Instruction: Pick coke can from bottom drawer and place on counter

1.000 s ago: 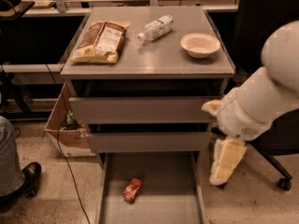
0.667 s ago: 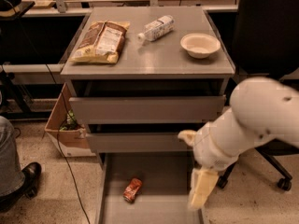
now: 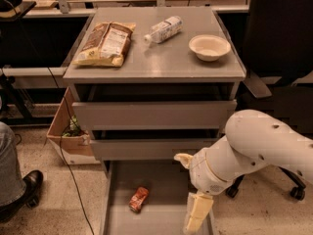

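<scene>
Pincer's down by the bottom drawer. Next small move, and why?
Probably shift the pincer left until it is over the coke can. The can lies on its side on the floor of the open bottom drawer, left of centre, while the pincer hangs at the drawer's right side, apart from the can. It likely needs to line up above the can before lowering further.
</scene>
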`<state>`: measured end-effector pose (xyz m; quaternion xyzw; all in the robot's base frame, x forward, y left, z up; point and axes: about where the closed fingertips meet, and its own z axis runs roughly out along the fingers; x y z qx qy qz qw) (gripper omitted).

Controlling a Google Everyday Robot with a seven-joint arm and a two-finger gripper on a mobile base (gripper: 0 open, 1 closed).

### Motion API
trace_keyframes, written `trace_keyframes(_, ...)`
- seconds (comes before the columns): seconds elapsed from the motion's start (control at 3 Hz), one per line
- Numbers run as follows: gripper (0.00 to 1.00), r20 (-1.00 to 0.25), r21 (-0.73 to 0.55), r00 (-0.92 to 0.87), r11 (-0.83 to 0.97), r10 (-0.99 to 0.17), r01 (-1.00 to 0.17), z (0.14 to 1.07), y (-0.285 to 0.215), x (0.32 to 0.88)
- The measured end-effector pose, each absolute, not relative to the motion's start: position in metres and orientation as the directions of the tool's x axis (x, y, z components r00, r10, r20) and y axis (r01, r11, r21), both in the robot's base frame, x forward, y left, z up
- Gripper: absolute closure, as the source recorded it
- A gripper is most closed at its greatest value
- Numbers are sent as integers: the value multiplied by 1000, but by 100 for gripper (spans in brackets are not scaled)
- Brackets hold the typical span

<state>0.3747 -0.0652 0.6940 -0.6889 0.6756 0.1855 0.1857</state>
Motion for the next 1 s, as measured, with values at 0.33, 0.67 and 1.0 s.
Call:
trace_keyframes(0.33,0,-566,-17,38,-34,-824,-999,647,-43,388)
trace_keyframes(0.67,0,-630,-22,70,-72,-773,-997,588,-7,409)
trace_keyframes(1.0,0,-696,-48,145,-155,-703,-987,509,49,433)
